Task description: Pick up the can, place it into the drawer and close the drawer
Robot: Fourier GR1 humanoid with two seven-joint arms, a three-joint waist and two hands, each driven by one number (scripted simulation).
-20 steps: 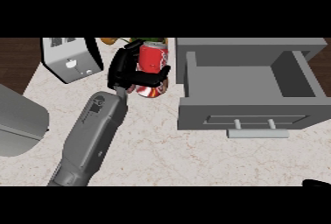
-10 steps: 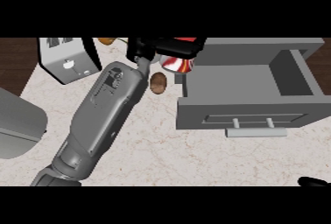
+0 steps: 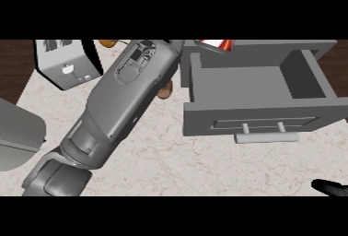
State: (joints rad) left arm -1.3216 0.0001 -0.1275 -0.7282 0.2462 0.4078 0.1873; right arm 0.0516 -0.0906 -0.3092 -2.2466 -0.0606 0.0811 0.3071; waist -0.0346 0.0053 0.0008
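The red can shows only as a sliver at the view's top edge, raised over the back left corner of the open grey drawer. My left forearm stretches from the lower left up to the can. The hand holding the can is cut off by the top edge. The drawer's inside looks bare, and its front with the bar handle faces me. At the lower right corner a small black part of my right hand shows, far from the drawer.
A grey toaster stands at the upper left. A brown item lies partly under my forearm beside the drawer. A grey rounded object sits at the left edge. Dark floor borders the counter on both sides.
My left arm has carried the can up and to the right, from the counter beside the toaster to above the drawer's back left corner. The brown item it stood near is now partly under my forearm.
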